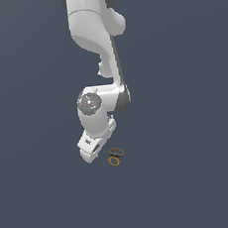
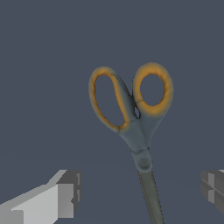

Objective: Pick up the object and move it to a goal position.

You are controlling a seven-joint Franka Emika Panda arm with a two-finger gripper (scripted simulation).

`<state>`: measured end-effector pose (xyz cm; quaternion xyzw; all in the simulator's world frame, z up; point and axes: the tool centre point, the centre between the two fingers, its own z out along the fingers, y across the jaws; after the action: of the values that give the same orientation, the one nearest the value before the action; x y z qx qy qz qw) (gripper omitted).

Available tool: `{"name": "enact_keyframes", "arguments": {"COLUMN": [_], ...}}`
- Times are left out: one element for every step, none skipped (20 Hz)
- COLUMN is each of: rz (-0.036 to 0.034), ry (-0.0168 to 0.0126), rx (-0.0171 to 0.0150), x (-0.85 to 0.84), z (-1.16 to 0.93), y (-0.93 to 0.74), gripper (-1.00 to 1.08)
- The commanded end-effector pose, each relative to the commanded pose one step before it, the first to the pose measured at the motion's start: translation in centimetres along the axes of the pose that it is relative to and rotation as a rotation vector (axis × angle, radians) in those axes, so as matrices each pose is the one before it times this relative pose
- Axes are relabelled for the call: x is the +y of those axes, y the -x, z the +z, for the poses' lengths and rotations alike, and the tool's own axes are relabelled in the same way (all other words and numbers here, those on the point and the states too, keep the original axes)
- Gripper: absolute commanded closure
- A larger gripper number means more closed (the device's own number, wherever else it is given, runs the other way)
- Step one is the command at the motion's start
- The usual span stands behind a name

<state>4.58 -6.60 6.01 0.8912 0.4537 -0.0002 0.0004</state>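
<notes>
The object, a small pair of scissors [image 1: 115, 156] with two orange ring handles and thin dark blades, lies flat on the dark grey floor [image 1: 192, 177]. In the exterior view my gripper [image 1: 93, 154] is low over the blade end, with the handles sticking out toward the exterior view's right. In the wrist view the scissors [image 2: 135, 118] fill the middle. The blade runs between my two fingertips [image 2: 68, 192], which stand wide apart on either side of it. The gripper [image 2: 140, 190] is open and holds nothing. The blade tips are out of the wrist view.
The white arm [image 1: 95, 33] reaches down from the top of the exterior view. Plain dark grey floor lies all around the scissors, with nothing else on it in view.
</notes>
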Motion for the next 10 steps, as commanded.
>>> {"name": "enact_keyframes", "arguments": {"rz": [-0.01321,-0.00182,-0.00069,0.0044,0.0,0.0,0.0,-0.00069,0.0,-0.00069], "ry": [-0.0004,-0.00012,-0.00005,-0.00013,0.0,0.0,0.0,0.00003,0.0,0.00003], "rx": [0.00073,0.00006,0.00002,-0.00043,0.0,0.0,0.0,0.00003,0.0,0.00003], "x": [0.08,0.012,0.001,-0.021,0.001,0.002,0.003,-0.02,0.003,-0.02], "z": [0.172,0.029,0.01,-0.034,0.036,0.108,0.179,0.248,0.321,0.388], "y": [0.045,0.012,-0.001,0.012,0.002,0.007,0.011,-0.024,0.021,-0.013], "gripper": [-0.92,-0.92,-0.92,-0.92,-0.92,-0.92,-0.92,-0.92,-0.92,-0.92]}}
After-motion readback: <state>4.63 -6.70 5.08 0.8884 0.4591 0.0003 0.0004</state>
